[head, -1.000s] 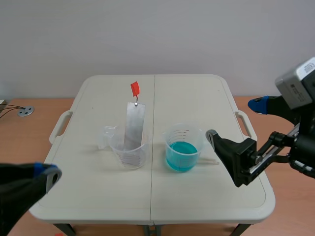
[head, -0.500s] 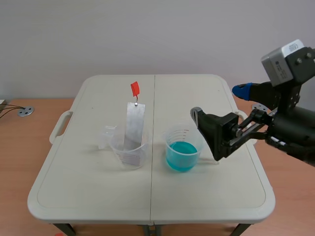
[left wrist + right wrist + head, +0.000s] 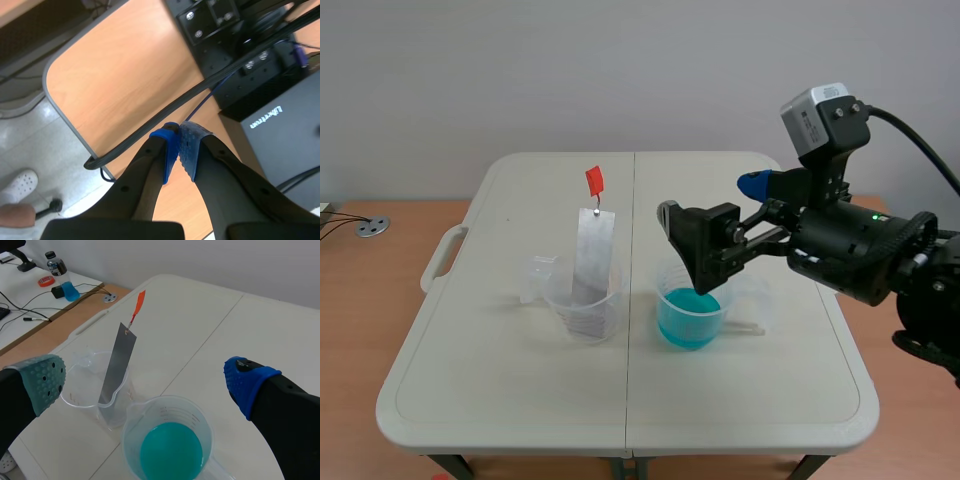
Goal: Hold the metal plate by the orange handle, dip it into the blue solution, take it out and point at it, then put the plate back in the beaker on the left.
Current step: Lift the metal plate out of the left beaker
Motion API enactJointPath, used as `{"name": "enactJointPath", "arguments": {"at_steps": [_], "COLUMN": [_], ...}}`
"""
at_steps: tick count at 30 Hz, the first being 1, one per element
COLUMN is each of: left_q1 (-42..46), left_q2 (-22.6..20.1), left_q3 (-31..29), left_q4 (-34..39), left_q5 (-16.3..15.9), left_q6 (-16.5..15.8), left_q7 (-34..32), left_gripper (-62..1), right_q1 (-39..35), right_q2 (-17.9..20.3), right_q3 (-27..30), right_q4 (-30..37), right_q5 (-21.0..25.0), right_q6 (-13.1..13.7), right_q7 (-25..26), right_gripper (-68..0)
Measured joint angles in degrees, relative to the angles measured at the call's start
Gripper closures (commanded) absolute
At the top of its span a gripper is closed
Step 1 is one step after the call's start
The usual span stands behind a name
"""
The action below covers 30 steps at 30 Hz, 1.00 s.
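On the table (image 3: 500, 400), the scene view shows two beakers: the clear beaker (image 3: 582, 305) on the left holds the one metal plate (image 3: 594, 255), stood on end and nearly upright, its orange handle (image 3: 594, 181) topmost, while the right gripper (image 3: 710, 197) hangs spread wide above the beaker of blue solution (image 3: 692, 310). Past the left wrist, the left gripper (image 3: 180, 150) is closed tight on nothing. Past the right wrist, the plate leans slightly, handle up.

The metal plate (image 3: 595, 255) is smooth, dull grey sheet; its orange handle (image 3: 594, 181) looks like thin plastic. The left beaker (image 3: 557, 296) and the right beaker (image 3: 667, 290) are clear, glossy plastic. The tabletop (image 3: 500, 380) is matt off-white plastic. The right gripper (image 3: 145, 382) has pads (image 3: 45, 380) of dotted rubber.
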<state>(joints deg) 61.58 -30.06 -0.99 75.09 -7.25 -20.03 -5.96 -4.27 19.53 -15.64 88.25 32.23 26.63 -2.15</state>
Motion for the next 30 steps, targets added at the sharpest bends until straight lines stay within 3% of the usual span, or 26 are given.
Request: {"name": "enactJointPath", "arguments": {"at_steps": [4, 20, 30], "left_q1": [-4.24, -6.49, -6.49], "left_q2": [1.25, 1.51, 1.51], "left_q3": [1.29, 4.79, 4.79], "left_q4": [-5.03, -7.87, -7.87], "left_q5": [2.89, 2.95, 2.99], "left_q6": [0.04, -0.39, -0.37], "left_q7": [-0.04, -0.09, -0.11], "left_gripper": [-1.6, -1.6, -1.6], "right_q1": [3.67, 19.54, 26.69], "right_q2": [-1.64, -9.99, -16.37], "right_q3": [-1.36, -6.36, -6.56], "right_q4": [-3.34, -18.82, -30.01], "right_q5": [1.53, 2.34, 2.32], "right_q6": [0.24, 1.29, 1.75], "right_q7": [-2.21, -6.45, -9.81], "right_gripper": [-66.3, -66.3, -66.3]}}
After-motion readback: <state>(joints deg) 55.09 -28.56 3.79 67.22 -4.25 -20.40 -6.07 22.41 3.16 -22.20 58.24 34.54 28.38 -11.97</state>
